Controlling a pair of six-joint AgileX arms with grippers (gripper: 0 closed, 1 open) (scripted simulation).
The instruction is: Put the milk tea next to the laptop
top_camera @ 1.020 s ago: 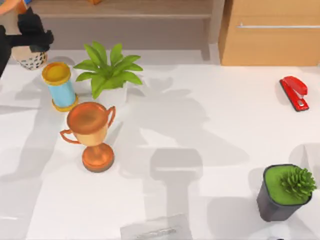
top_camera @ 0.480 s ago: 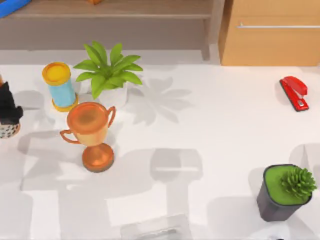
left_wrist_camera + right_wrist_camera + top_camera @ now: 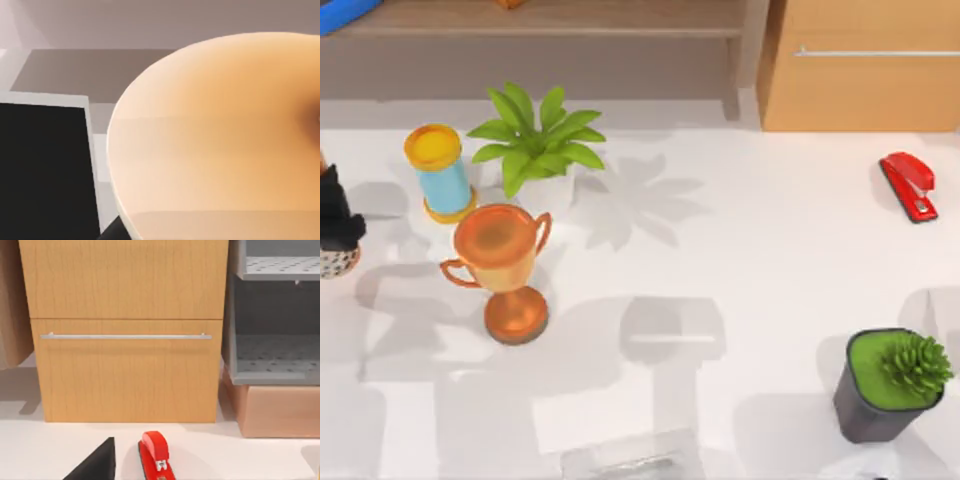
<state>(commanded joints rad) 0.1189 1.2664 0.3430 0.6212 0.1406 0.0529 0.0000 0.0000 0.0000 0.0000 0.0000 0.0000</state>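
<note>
Left end effector at the worktop's far left edge, over the milk tea, grip on it cannot be told, trophy nearby, laptop screen beside the cup

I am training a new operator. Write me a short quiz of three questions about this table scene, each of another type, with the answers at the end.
1. True or false: the red stapler lies at the table's left side.
2. Which thing stands nearest to the copper trophy? A: the blue cylinder with yellow lid. B: the red stapler. C: the dark pot with a succulent.
3. Fill in: the left pincer is at the table's ____ edge, at the milk tea.

Key: 1 false; 2 A; 3 left.
</note>
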